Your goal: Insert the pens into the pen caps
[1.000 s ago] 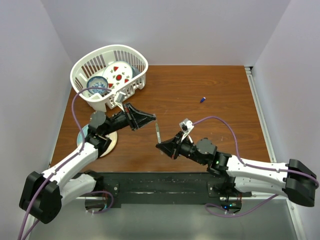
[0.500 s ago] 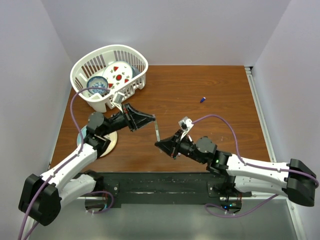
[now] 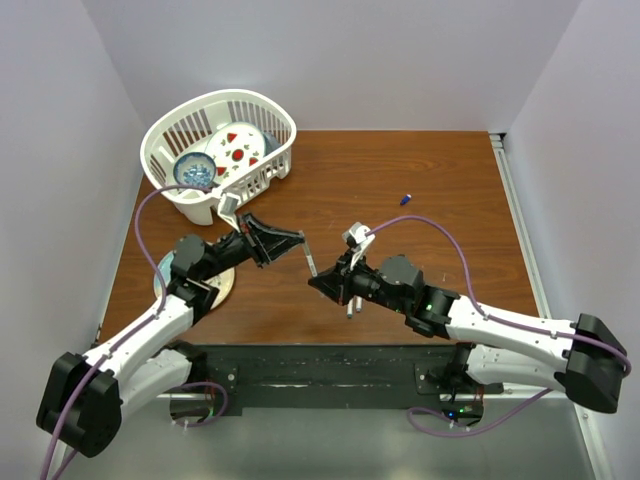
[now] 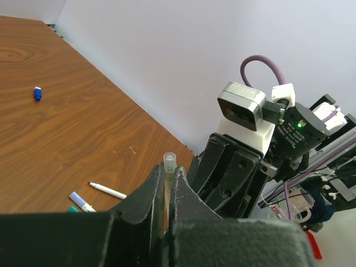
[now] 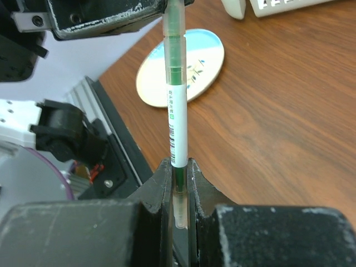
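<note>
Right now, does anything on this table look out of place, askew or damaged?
Nothing looks spilled or damaged. One blue cap lies alone far out on the table, well away from the loose pens. The green pen runs straight between the left gripper and right gripper, both shut on it.

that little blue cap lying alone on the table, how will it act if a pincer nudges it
The blue cap is tiny, so it is probably very light and would skid at a touch. It looks short and round, so it may roll away.
</note>
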{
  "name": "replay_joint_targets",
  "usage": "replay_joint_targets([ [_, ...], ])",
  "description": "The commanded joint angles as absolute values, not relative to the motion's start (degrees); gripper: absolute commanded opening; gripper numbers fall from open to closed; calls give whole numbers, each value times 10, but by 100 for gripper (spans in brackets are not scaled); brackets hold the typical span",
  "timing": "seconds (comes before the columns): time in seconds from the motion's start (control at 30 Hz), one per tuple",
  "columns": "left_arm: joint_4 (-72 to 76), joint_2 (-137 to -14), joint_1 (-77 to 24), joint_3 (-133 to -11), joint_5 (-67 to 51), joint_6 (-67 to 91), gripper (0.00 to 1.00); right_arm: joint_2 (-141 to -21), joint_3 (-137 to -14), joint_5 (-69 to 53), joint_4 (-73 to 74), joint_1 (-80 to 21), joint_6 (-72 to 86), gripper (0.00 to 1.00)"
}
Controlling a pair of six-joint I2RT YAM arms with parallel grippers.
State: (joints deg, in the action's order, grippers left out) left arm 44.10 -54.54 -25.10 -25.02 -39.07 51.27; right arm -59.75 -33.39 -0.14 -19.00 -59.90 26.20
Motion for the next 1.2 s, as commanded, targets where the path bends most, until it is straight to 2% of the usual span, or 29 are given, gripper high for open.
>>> replay_joint_targets([
  [0.0,369,-541,-277,-206,-482,462,0,-574,-410,32,-303,-572,217,0],
  [0.33,475,-546,-294,-150,-504,510,0,-595,-454,-11,-344,-565,182,0],
  [0.5,483,-577,-308,-137,-515,504,0,-605,-483,-25,-339,-564,158,0],
  [0.8,427,-580,-314,-128,-512,469,0,-586,-489,-41,-325,-548,120,0],
  [1.03,438,-608,-328,-132,-520,467,0,-588,-507,-59,-311,-546,105,0],
  [1.17,380,-581,-323,-174,-475,460,0,-598,-504,-63,-278,-545,133,0],
])
